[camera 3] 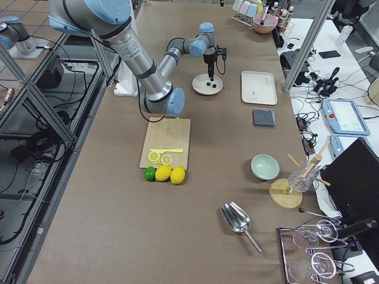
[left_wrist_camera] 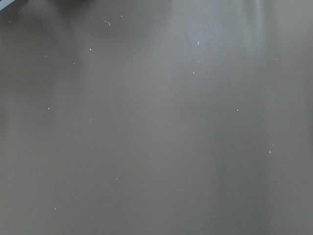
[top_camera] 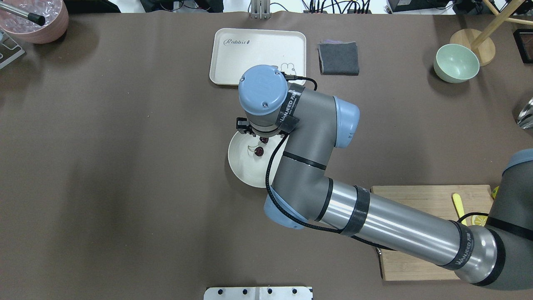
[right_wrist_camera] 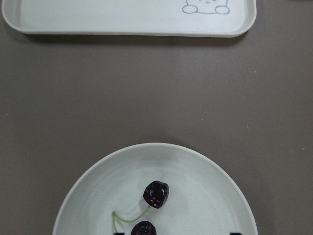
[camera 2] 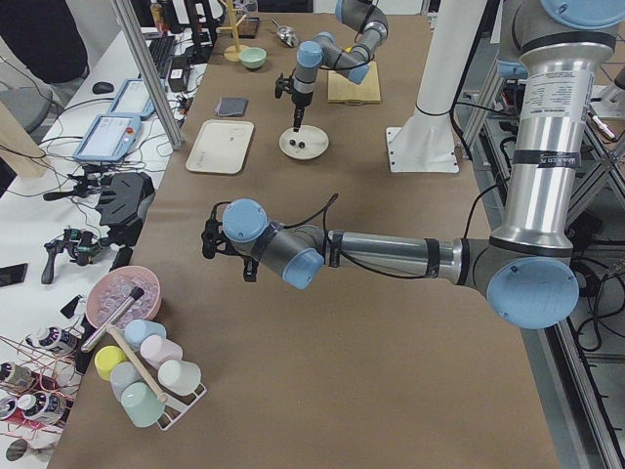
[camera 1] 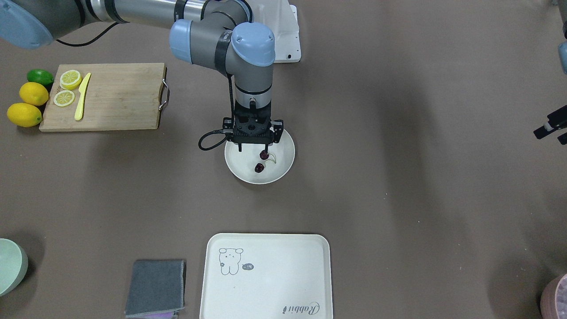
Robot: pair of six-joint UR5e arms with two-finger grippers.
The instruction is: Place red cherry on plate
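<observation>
The red cherry (camera 1: 259, 167), a pair of dark maroon fruits on thin green stems, lies inside the round cream plate (camera 1: 283, 146) at the table's middle. The right wrist view looks down on the cherry (right_wrist_camera: 156, 193) and the plate (right_wrist_camera: 205, 166), with two fingertips showing wide apart at the bottom edge. My right gripper (camera 1: 254, 148) hangs open just above the plate's rim, close over the cherry and holding nothing. My left gripper (camera 1: 550, 128) shows only partly at the frame edge, far from the plate; it is wide open and holds nothing. Its wrist view shows bare table only.
A rabbit tray (camera 1: 266, 274) lies beyond the plate, with a grey cloth (camera 1: 156, 288) and a pale green bowl (camera 1: 11, 266) nearby. A wooden cutting board (camera 1: 115, 97) holds lemon slices and a yellow knife, with lemons (camera 1: 24, 114) and a lime beside it. A pink bowl (top_camera: 35, 21) stands at a corner.
</observation>
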